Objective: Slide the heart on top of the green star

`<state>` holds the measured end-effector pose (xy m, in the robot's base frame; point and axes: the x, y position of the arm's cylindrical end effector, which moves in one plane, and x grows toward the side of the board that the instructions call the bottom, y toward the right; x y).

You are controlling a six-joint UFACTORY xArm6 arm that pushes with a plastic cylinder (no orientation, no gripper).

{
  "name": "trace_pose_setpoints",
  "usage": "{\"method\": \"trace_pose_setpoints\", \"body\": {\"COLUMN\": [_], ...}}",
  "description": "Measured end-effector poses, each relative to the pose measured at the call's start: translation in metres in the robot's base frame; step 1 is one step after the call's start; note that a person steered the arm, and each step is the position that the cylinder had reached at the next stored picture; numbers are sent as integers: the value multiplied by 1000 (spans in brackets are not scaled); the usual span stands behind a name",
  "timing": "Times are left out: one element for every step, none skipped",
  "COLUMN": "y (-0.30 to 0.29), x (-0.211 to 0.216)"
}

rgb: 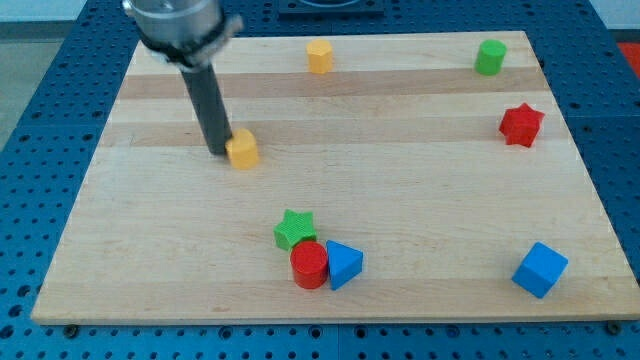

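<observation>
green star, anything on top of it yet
No. The green star is bare on top; a red cylinder touches its lower edge. The yellow heart sits apart, by my tip.

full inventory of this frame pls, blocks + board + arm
yellow heart: 1, yellow, upper left, by my tip
yellow block: 1, yellow, top centre
green block: 1, green, top right
red star: 1, red, right edge
green star: 1, green, bottom centre
red cylinder: 1, red, touching green star
blue triangle: 1, blue, right of red cylinder
blue cube: 1, blue, bottom right
board: 1, wood
my tip: 1, dark, at heart's left side
</observation>
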<state>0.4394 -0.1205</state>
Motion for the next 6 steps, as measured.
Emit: {"method": "trace_pose_setpoints", "body": {"y": [56,77,71,38,5,-25], "x": [77,111,108,79,49,32]}}
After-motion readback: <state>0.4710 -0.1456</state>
